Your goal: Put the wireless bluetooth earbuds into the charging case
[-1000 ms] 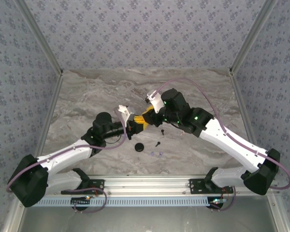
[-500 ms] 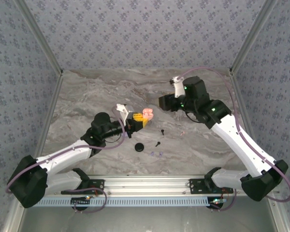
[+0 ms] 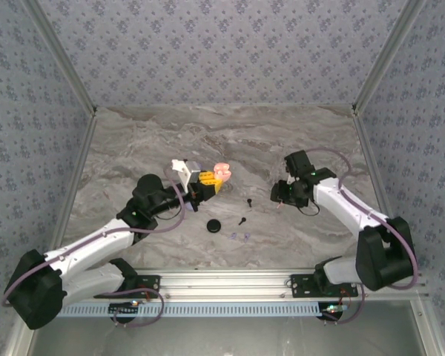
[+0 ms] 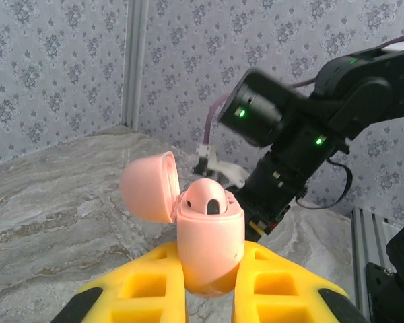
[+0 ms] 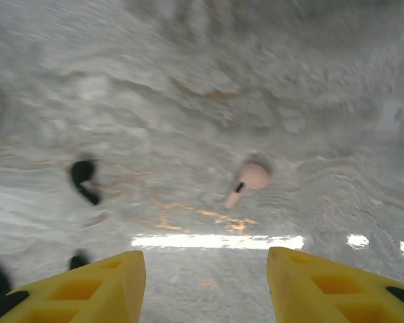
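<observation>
Marble table (image 3: pixel 133 141) first, grey-veined and wide; my two arms lean in over its middle. My left gripper (image 4: pixel 209 286) is clamped on the pink case (image 4: pixel 209 235), yellow fingers pressed to its lower half; it holds the case up with the lid hinged back to the left and one socket showing dark inside. My right gripper (image 5: pixel 205 282) hangs low over the table to the right, jaws spread wide with nothing between them. A black case (image 3: pixel 214 225) lies on the marble nearer the front, apart from both grippers.

Smaller again, the earbuds: the pink earbud (image 5: pixel 250 180) lies on the table just beyond my right fingertips, stem slanting down-left in the wrist view; a black earbud (image 5: pixel 84 178) lies well apart to its left; a lilac pair (image 3: pixel 239 237) sits nearer the front edge.

I judge the step in hand to be picking up the pink earbud, the case being open and ready. Next I must lower, centre the bud between my fingers and close gently; it looks tiny and smooth, so a skewed pinch could flick it away. After that I carry it to the case and line its stem up with the socket.
</observation>
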### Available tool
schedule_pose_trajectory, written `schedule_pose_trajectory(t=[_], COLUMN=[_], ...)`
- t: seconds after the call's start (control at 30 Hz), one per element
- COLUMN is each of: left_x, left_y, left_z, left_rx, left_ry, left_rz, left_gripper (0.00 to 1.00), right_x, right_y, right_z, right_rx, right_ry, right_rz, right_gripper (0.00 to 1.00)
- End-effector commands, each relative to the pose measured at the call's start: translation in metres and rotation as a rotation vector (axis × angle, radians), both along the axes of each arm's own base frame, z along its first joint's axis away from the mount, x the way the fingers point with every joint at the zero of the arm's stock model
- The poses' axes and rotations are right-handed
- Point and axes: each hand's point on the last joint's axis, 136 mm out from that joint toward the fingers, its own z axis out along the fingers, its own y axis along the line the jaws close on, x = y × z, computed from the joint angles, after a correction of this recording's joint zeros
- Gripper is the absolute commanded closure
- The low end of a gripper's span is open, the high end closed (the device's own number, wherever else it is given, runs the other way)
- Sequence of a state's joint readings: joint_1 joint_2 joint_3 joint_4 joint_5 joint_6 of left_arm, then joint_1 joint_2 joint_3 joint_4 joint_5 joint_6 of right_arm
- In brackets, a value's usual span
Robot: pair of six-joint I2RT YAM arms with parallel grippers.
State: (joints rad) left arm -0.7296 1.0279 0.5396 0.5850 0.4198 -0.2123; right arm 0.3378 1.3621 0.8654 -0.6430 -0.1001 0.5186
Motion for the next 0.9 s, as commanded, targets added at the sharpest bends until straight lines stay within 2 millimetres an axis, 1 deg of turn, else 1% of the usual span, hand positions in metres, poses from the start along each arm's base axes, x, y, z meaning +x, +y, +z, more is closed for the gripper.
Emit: schedule_pose_trajectory(t=[0.0,0.2,0.4,0.57,0.7,0.87], left_x=[-0.003,-0.004,-0.004,-0.004,-0.004,-0.004], left_y=[0.001,0.001,0.002,0.003,0.003,0.003], left_z=[0.0,-0.002,-0.003,-0.004,-0.003,-0.002], left_rx=[0.011,0.02,0.022,0.03,0.033,0.035], left_ry=[-0.021,-0.017,-0.017,-0.018,-0.019,-0.017], left_rz=[0.003,-0.002,0.006,0.008,0.007,0.008], left_gripper=[1.0,1.0,1.0,1.0,1.0,1.0], right_x=[0.01,0.017,0.021,0.025,0.03,0.033], right_y=[-0.006,-0.006,-0.008,-0.01,-0.009,-0.008], right_z=[-0.015,-0.035,-0.045,-0.051,-0.052,-0.055], right_rx=[-0.014,-0.045,-0.072,-0.092,-0.103,-0.114], right_ry=[0.002,0.047,0.069,0.075,0.076,0.09], right_rz=[-0.077,-0.078,-0.086,-0.09,-0.084,-0.076], right_gripper=[0.48,0.51,0.53,0.56,0.59,0.65])
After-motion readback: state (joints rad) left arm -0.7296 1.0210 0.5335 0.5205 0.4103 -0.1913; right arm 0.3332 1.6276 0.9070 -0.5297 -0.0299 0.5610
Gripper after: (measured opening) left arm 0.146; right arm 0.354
